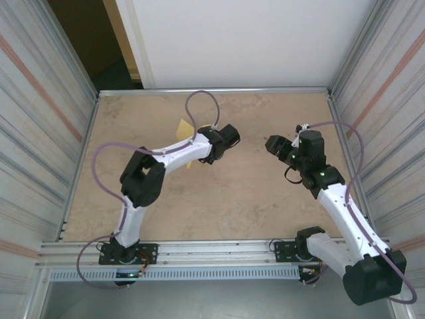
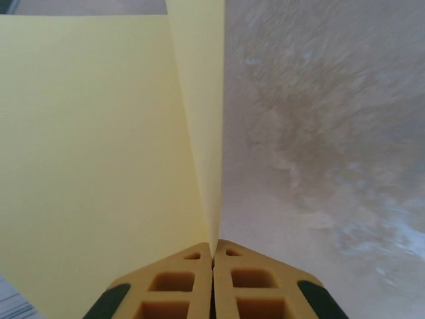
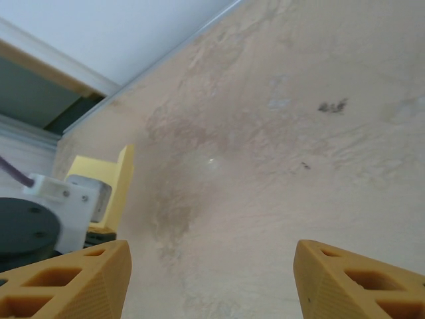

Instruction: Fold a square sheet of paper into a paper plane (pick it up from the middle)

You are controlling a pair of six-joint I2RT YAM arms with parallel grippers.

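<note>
Left wrist view has the left pincer [image 2: 213,258] closed tight on the pale-yellow sheet of paper [image 2: 93,166], its fingertips meeting on a crease. One broad flap spreads to the left and a narrower one rises straight ahead, above the mottled tan surface [image 2: 319,133]. From the top view, this pincer sits just left of the middle of the surface, while the right pincer [image 3: 211,266] stands well apart, jaws wide, holding nothing.
</note>
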